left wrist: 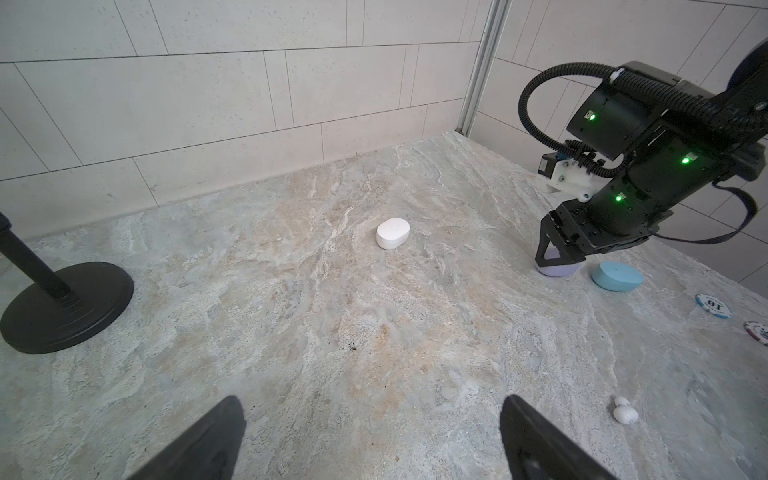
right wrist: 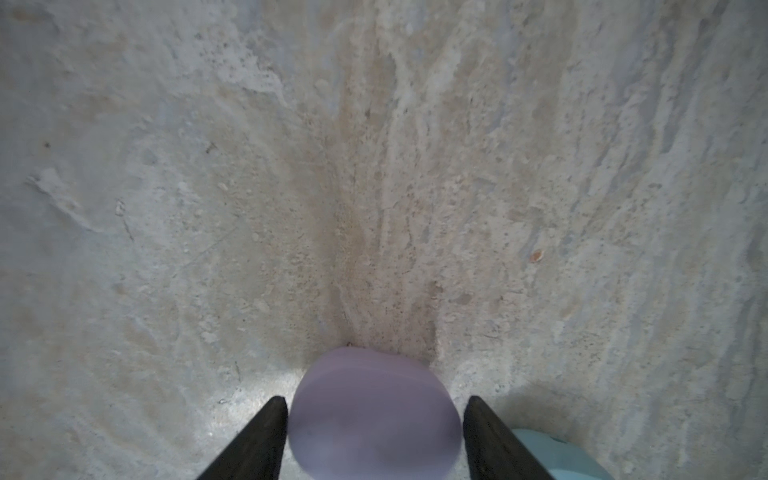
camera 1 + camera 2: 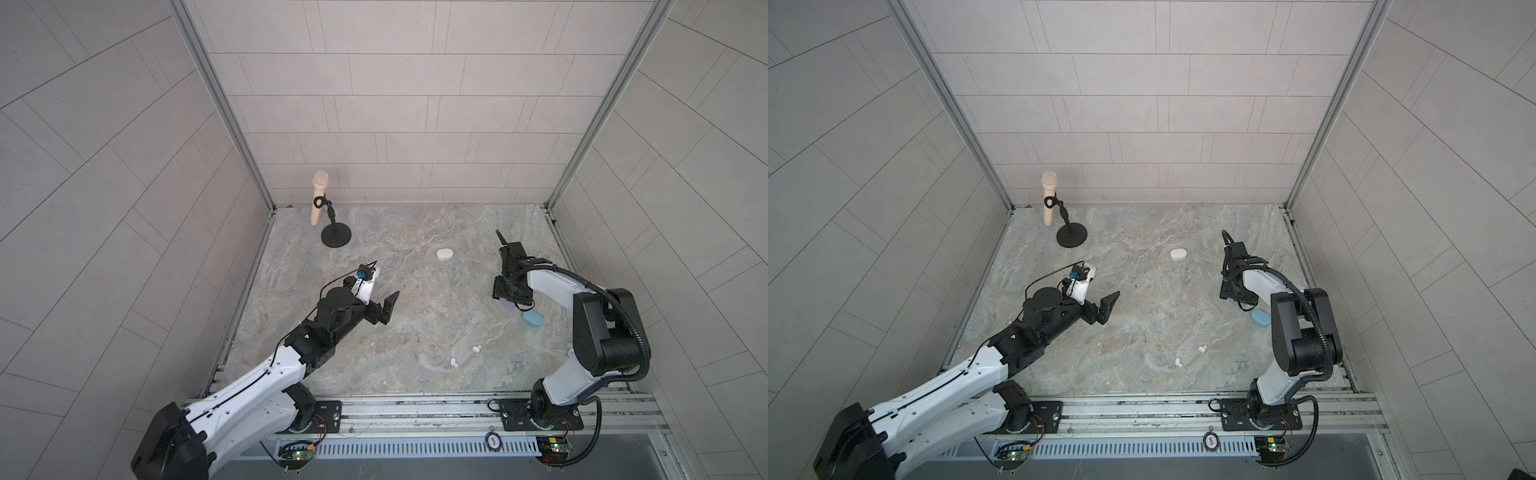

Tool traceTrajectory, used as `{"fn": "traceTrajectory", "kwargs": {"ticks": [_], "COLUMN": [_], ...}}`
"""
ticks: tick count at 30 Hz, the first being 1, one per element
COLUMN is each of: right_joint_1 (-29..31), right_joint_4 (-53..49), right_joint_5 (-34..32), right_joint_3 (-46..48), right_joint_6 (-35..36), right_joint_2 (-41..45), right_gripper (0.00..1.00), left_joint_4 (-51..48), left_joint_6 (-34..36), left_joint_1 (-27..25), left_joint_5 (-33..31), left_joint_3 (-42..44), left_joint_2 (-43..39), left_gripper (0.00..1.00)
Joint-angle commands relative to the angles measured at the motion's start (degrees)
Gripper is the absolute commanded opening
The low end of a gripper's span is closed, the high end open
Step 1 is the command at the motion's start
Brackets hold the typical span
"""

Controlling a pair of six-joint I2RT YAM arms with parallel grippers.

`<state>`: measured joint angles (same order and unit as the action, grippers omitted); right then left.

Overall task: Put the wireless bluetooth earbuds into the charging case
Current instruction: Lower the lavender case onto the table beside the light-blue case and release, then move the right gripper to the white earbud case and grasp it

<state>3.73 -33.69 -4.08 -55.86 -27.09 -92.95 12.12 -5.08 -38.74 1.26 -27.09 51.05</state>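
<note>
A lilac charging case (image 2: pixel 374 415) lies on the stone table between the fingers of my right gripper (image 2: pixel 374 405), whose jaws stand slightly apart from it, open. From the left wrist view the same gripper (image 1: pixel 557 262) points down over the lilac case (image 1: pixel 557 270). A light blue case (image 3: pixel 532 319) lies just beside it. A closed white case (image 3: pixel 444 254) sits mid-table. Two white earbuds (image 3: pixel 476 349) (image 3: pixel 454 363) lie loose near the front. My left gripper (image 3: pixel 386 307) hovers wide open and empty at centre left.
A beige microphone (image 3: pixel 320 195) on a black stand with a round base (image 3: pixel 336 239) stands at the back left. Two poker chips (image 1: pixel 712 305) (image 1: pixel 758 332) lie past the blue case. Tiled walls close in three sides.
</note>
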Motion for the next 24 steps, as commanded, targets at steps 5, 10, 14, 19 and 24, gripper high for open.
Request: {"fn": "traceTrajectory", "kwargs": {"ticks": [5,10,14,19,24], "right_joint_1": [0.71,5.12,9.52,12.68,14.0], "right_joint_4": [-7.31,-7.06,-9.05,-10.26,-13.77], "right_joint_5": [3.25,11.23,10.72,8.94,8.01], "right_joint_3": [-5.14,-12.9,-22.17,-33.54,-45.6], "right_joint_6": [1.61,7.82,12.07,13.66,14.8], "right_joint_2": [5.48,1.53,-6.82,-16.47,-26.43], "right_gripper": [0.78,0.78,0.79,0.81,0.82], "left_joint_4": [-1.03,-0.98,-1.72,-1.22,-0.71], "left_joint_6": [-0.55,-1.72,-2.34,-4.24,-6.18], "left_joint_1": [0.99,1.56,1.65,1.74,1.86], "left_joint_5": [0.97,3.47,5.49,6.6,8.45], "left_joint_3": [-2.41,-2.46,-2.47,-1.24,-0.4], "left_joint_2": [0.29,1.37,2.19,1.86,2.38], "left_gripper": [1.0,1.0,1.0,1.0,1.0]}}
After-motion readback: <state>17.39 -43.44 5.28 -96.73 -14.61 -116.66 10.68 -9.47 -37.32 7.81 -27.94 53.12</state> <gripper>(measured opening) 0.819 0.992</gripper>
